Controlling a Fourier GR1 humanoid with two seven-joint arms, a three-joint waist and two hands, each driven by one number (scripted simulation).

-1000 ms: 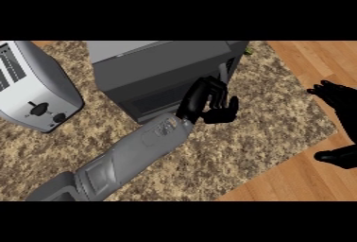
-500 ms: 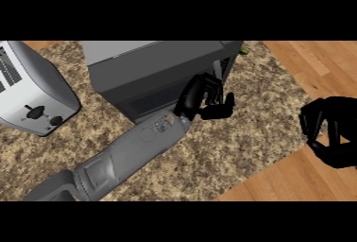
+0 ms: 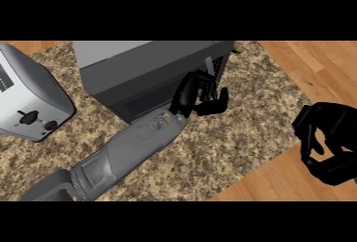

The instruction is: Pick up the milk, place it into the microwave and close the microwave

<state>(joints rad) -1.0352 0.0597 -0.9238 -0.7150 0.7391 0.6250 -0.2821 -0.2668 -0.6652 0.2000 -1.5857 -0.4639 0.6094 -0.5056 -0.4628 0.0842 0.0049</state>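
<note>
Fingers [image 3: 335, 174] of the right hand [image 3: 329, 122] are curled inward and clenched on nothing that shows; this hand hangs well to the right of the single microwave [image 3: 146, 66], over wooden boards [image 3: 314, 66] beyond the worktop [image 3: 230, 142]. One left hand [image 3: 197, 97] lies against the microwave's dark front near its right corner, its fingers [image 3: 190, 84] curled inward and holding nothing, with the one visible grey forearm [image 3: 125, 151] slanting away from the microwave across the speckled worktop. One silver toaster [image 3: 31, 94] stands just left of the microwave. That makes two hands, one microwave and one toaster. I cannot tell where the milk is, and whether it sits inside the microwave is hidden.
</note>
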